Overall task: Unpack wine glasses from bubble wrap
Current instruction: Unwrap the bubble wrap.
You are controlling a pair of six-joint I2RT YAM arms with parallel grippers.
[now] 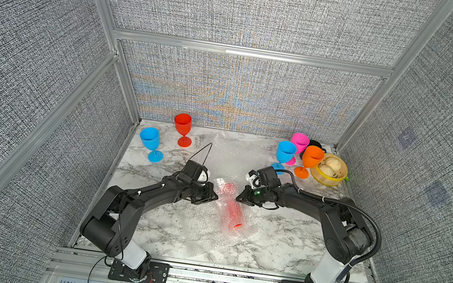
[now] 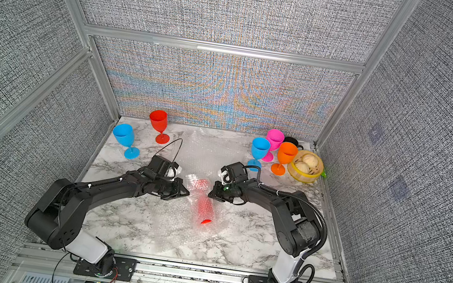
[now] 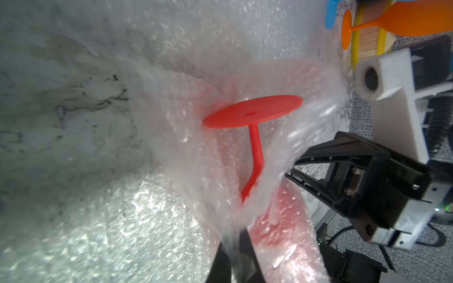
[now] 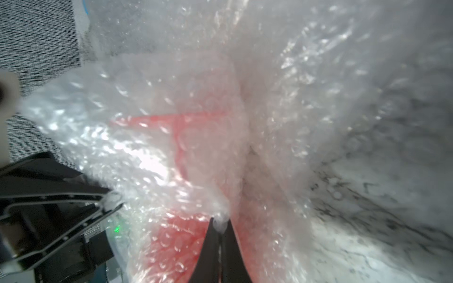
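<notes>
A red wine glass (image 1: 232,206) (image 2: 204,205) lies on its side mid-table, rolled in bubble wrap (image 1: 222,186). Its round foot (image 3: 252,111) and stem show through the wrap's open end in the left wrist view. My left gripper (image 1: 215,197) (image 3: 236,235) pinches a fold of the wrap on the glass's left side. On the other side my right gripper (image 1: 238,197) (image 4: 220,221) is shut on a pinch of the wrap. Bared glasses stand upright: blue (image 1: 150,137) and red (image 1: 182,124) back left, blue (image 1: 286,152), pink (image 1: 300,140) and orange (image 1: 312,157) back right.
A yellow-rimmed steamer (image 1: 329,179) of buns and a black mug (image 1: 315,144) stand in the back right corner behind the glasses. Loose bubble wrap sheets (image 1: 227,151) lie flat at the back centre and under the wrapped glass. Grey walls close three sides.
</notes>
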